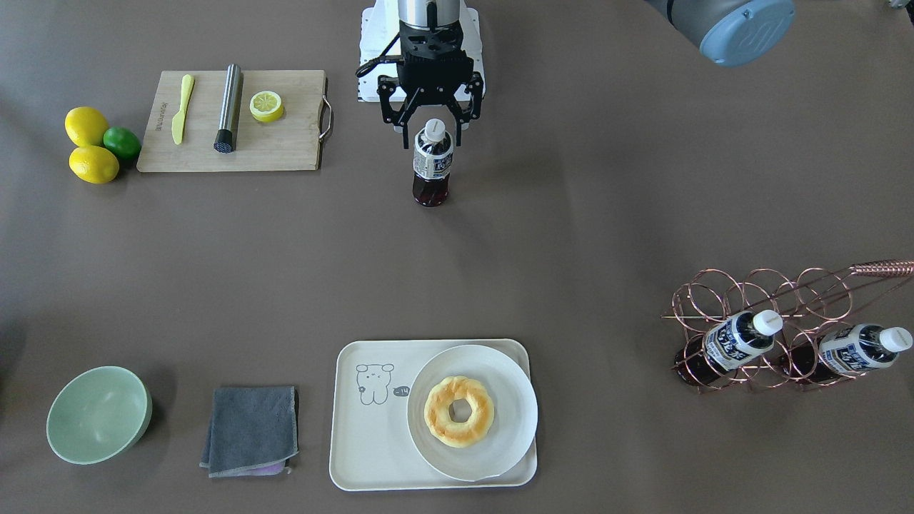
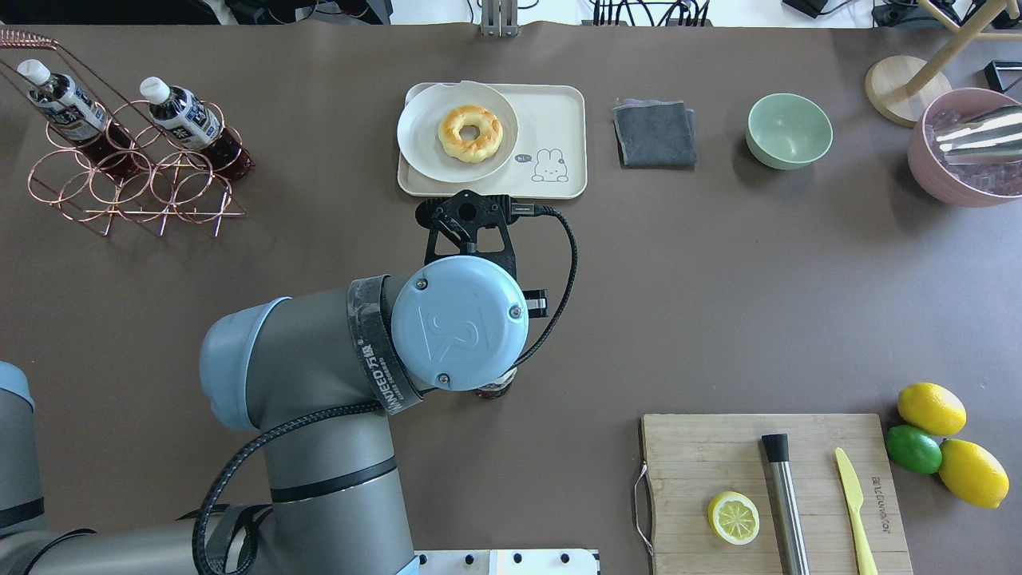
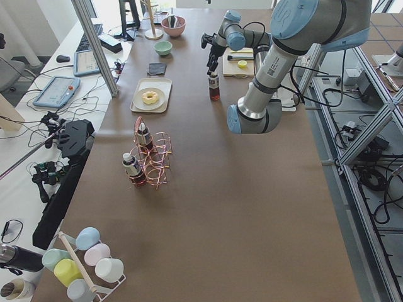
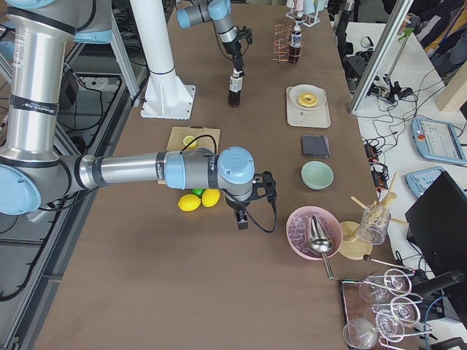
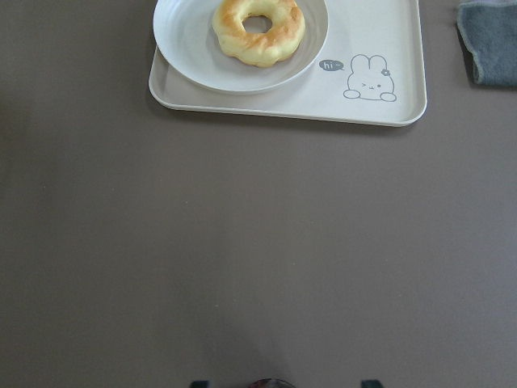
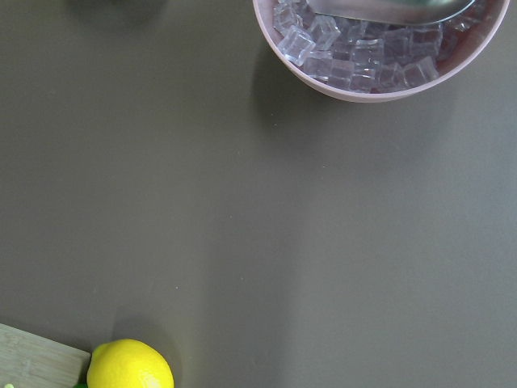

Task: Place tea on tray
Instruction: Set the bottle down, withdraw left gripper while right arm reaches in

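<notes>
A cream tray [image 1: 357,457] printed with a grey line-drawn animal stands out against the dull brown table [image 1: 607,214]. On the tray, a white plate [image 1: 510,400] carries a golden-yellow doughnut [image 1: 459,411]. Beside the tray are a charcoal-grey cloth [image 1: 251,427] and a pale green bowl [image 1: 96,414]. Well apart from the tray, the tea [image 1: 431,189] shows dark reddish-brown under a white cap [image 1: 433,128] and a white-and-dark-blue label [image 1: 433,160]. Two matching bottles [image 1: 735,339] sit in a copper-coloured wire rack [image 1: 882,268].
</notes>
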You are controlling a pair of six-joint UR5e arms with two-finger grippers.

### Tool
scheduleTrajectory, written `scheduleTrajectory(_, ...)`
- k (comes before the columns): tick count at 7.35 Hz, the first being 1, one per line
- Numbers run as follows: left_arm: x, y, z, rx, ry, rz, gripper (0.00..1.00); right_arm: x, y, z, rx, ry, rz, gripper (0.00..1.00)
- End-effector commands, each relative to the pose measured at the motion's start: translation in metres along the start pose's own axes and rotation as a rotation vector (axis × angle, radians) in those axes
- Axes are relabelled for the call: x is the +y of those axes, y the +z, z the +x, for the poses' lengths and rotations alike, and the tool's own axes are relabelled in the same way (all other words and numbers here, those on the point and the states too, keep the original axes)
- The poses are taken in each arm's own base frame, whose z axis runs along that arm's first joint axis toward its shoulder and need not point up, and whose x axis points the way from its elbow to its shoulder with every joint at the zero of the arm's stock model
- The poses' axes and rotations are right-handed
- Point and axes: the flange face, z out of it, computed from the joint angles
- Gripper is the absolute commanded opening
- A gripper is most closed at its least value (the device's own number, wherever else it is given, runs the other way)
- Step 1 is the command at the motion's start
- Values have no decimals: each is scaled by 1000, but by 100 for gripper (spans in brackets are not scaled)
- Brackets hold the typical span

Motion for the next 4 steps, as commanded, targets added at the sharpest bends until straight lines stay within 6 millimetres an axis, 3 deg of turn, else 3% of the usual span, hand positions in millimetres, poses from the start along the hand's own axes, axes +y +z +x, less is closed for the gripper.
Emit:
scheduleTrajectory(1,-15,-16,-24,15,-1,39,96,-23,-6,-76,-16,55,3,100)
scheduleTrajectory(2,-25,-22,-61,16,57,53,96,-46,-12,-115,-28,79,18,100)
scheduleTrajectory(3,-47,-32,-94,26,102,13,96,-58,-13,-154,-45,94,17,100)
scheduleTrajectory(4,-76,-26,-122,22,109,-49,96,-75,-9,-201,-70,104,9,100)
